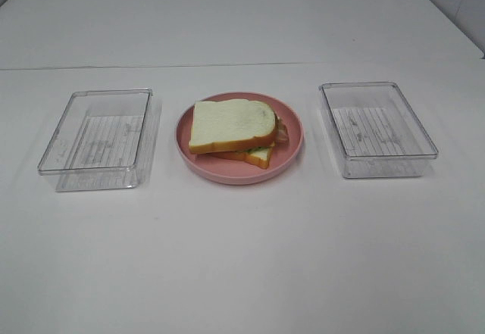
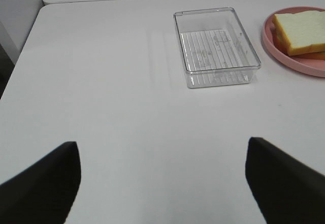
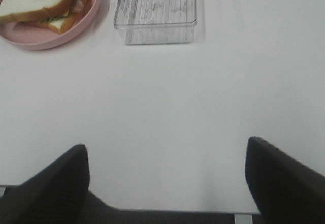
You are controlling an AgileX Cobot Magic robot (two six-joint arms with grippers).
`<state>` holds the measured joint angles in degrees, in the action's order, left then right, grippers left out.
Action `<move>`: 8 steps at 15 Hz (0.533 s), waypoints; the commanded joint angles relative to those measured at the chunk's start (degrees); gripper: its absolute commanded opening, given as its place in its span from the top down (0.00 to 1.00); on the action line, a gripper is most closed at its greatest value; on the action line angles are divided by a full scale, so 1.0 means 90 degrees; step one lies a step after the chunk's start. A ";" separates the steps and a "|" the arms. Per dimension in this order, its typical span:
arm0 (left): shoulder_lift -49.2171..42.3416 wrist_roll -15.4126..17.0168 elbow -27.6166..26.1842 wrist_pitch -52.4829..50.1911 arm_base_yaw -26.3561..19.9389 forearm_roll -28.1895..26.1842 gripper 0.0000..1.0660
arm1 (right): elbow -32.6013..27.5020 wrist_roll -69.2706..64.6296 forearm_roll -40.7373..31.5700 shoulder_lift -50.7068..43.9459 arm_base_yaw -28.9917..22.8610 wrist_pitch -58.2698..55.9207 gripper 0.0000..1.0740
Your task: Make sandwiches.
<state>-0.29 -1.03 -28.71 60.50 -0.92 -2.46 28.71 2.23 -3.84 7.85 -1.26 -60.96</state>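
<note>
Sandwich [image 1: 233,131] on pink plate [image 1: 292,154], well apart from both spread, empty tools [image 2: 162,178] [image 3: 165,176].

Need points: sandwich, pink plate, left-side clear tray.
sandwich [image 1: 231,122], exterior high view, on the top bread slice.
pink plate [image 1: 295,133], exterior high view, on its right rim.
left clear tray [image 1: 49,152], exterior high view, on its left wall.

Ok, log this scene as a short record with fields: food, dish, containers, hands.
food: sandwich, white bread on top, lettuce and bacon showing at the edge
dish: pink plate, holding the sandwich, centre of the table
containers: left clear tray and right clear tray, one on each side of the plate, both empty
hands: left hand and right hand open, holding nothing
</note>
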 commanded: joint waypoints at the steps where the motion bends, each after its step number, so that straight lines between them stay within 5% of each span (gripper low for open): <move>1: -0.0153 -0.0025 0.0013 -0.0057 -0.0013 -0.0038 0.22 | -0.0013 0.0045 -0.0064 -0.0821 0.0115 0.0057 0.27; 8: -0.0153 -0.0025 0.0013 -0.0057 -0.0019 -0.0038 0.22 | -0.0013 0.0045 -0.0083 -0.0974 0.0115 0.0064 0.27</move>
<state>-0.29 -1.03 -28.71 60.50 -0.97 -2.46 28.71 2.23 -4.53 -0.34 -0.46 -60.73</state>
